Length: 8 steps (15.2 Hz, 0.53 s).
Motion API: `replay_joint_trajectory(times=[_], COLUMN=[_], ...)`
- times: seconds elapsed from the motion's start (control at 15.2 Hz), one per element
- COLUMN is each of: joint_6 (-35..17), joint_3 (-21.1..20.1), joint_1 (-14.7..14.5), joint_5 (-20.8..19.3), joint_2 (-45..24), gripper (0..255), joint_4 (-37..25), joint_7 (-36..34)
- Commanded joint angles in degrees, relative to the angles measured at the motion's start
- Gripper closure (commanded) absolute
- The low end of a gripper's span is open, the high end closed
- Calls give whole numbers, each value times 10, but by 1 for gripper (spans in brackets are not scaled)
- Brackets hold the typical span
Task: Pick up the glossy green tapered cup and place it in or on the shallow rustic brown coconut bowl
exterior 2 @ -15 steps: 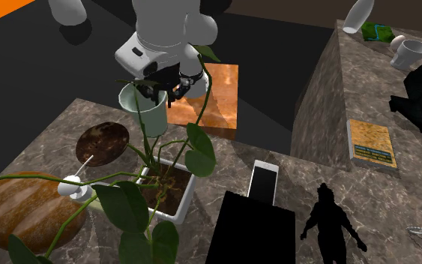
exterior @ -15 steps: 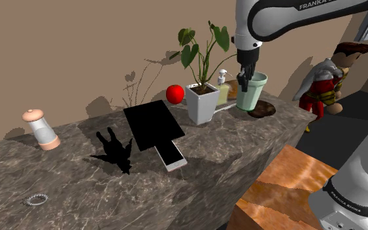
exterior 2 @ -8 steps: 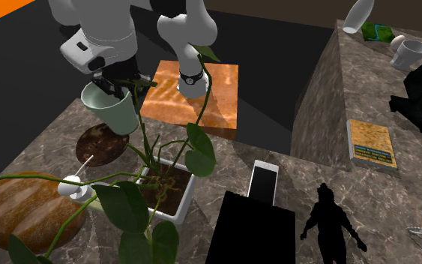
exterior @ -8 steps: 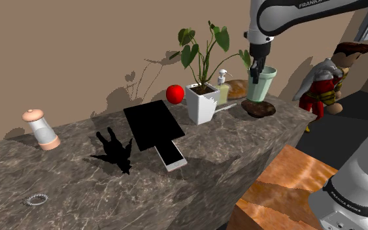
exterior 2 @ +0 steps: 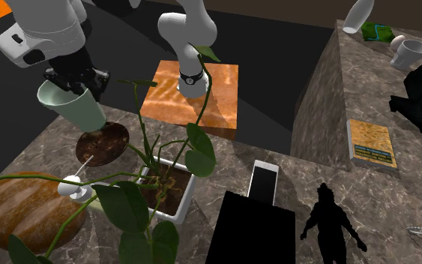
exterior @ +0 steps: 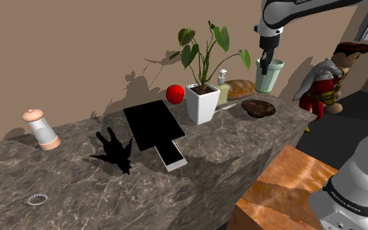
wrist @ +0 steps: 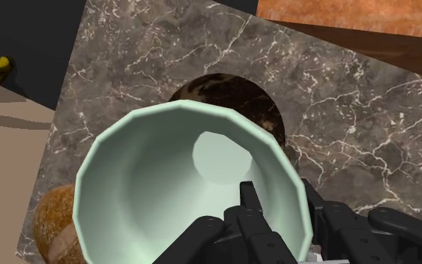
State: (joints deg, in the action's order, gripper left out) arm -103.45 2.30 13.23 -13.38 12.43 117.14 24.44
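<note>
A pale green tapered cup (exterior: 270, 76) hangs upright in the air, well above the marble counter. My gripper (exterior: 265, 66) is shut on its rim, one finger (wrist: 250, 201) inside the cup and the other outside. The dark brown shallow bowl (exterior: 259, 107) rests on the counter's end, below the cup. In the second exterior view the cup (exterior 2: 75, 106) hangs tilted above the bowl (exterior 2: 104, 143), with the gripper (exterior 2: 73, 82) over it. In the wrist view the cup (wrist: 172, 176) hides most of the bowl (wrist: 235, 96) beneath it.
Beside the bowl lie a bread loaf (exterior: 240, 87), a soap dispenser (exterior: 223, 85), a potted plant (exterior: 202, 99) and a red apple (exterior: 174, 93). Farther along the counter (exterior: 78, 183) are a black tablet (exterior: 153, 124), a phone (exterior: 170, 155), a black figure (exterior: 116, 151) and a shaker (exterior: 41, 129).
The gripper has carried the cup through the air toward the shoulder view's right, from beside the bowl to high above it. The bowl has not moved.
</note>
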Motion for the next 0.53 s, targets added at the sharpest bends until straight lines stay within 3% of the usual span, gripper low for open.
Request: replay_joint_trajectory(times=[0.0,0.46], joint_6=[-3,-56], joint_3=[18,20], joint_1=[12,13], joint_5=[-4,-8], joint_2=[-14,-20], gripper=[255,255], joint_4=[-18,30], joint_7=[29,19])
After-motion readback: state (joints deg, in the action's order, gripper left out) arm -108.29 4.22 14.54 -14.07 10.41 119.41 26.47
